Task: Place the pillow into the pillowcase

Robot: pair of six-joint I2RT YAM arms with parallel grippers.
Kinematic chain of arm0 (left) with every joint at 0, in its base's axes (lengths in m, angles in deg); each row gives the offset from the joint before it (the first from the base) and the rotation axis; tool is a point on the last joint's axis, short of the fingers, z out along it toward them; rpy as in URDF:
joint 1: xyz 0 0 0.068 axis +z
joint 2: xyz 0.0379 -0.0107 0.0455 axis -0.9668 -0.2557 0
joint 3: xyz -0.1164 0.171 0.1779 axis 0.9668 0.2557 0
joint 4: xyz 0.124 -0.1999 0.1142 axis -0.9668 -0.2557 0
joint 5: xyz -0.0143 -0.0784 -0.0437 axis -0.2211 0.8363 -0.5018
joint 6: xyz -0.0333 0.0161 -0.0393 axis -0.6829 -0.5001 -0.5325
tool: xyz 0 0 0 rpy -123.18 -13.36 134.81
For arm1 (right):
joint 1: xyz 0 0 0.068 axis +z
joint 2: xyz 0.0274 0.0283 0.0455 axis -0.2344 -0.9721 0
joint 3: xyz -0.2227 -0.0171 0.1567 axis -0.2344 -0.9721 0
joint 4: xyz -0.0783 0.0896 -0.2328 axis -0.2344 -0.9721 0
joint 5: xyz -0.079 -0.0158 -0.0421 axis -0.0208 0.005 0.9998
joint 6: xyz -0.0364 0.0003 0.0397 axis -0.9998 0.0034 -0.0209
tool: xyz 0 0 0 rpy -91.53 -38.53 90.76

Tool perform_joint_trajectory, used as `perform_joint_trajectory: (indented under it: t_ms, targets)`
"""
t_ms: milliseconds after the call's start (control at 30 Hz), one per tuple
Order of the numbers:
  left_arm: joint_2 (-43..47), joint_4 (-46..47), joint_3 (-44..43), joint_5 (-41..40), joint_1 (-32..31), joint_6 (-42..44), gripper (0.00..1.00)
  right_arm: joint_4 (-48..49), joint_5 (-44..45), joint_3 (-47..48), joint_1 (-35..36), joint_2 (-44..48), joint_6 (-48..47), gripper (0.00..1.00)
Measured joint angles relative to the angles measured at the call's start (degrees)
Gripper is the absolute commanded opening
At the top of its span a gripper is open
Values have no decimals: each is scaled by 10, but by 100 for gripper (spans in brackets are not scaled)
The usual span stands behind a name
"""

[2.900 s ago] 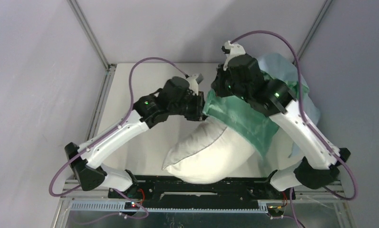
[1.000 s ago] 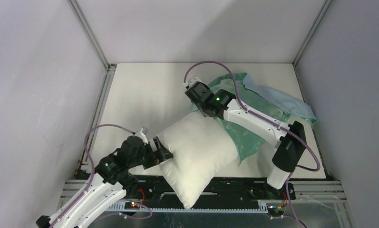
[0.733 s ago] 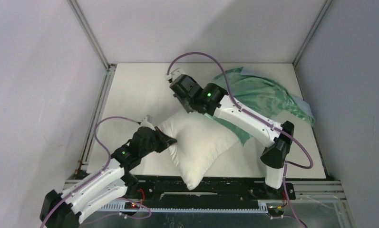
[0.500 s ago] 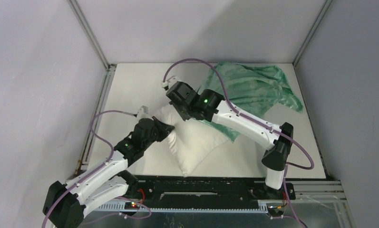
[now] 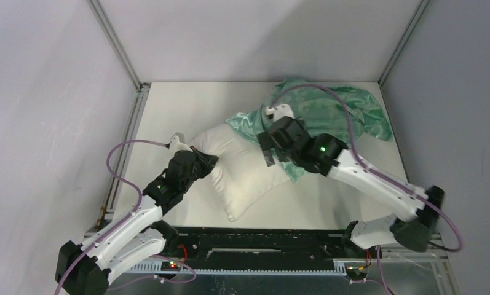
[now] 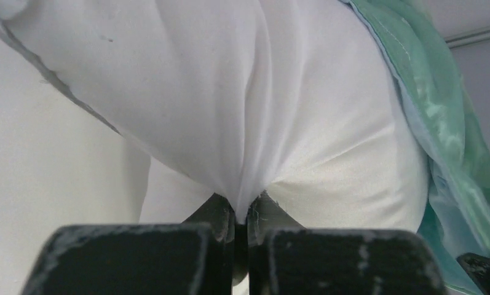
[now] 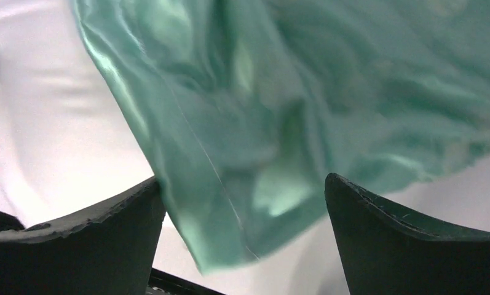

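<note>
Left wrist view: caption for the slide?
Left tool shut on a pinch of pillow, green pillowcase draped along its right edge.

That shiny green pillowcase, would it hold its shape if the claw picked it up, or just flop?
Probably flop: the pillowcase lies in loose folds and drapes over the pillow. Its glossy sheen in the right wrist view suggests it could slip between the fingers. It looks thin, so likely light.

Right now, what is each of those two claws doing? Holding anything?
Left gripper: closed, pinching a fold of the pillow.
Right gripper: open, holding nothing, poised over the pillowcase.
</note>
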Motion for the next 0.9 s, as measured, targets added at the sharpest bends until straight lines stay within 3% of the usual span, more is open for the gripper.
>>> perform_joint_trajectory:
  t_ms: [200, 533, 600, 633, 733, 767, 900]
  targets:
    - [0, -10, 0, 2, 10, 5, 0, 37, 28, -139, -12, 122, 21, 100]
    - [-1, -27, -5, 7, 21, 16, 0, 119, 11, -240, -12, 119, 21, 97]
    - [-5, -36, -16, 9, 24, 21, 0, 129, 9, -243, -23, 112, 18, 86]
    - [-8, -39, -21, 10, 24, 23, 0, 137, 9, -245, -30, 105, 16, 72]
    - [-14, -47, -34, 13, 26, 31, 0, 146, 7, -243, -59, 94, 10, 12]
    - [-15, -49, -36, 15, 26, 35, 0, 141, 4, -236, -68, 93, 10, 0]
    - [-23, -52, -40, 15, 27, 42, 0, 86, -2, -131, -68, 75, 19, 0]
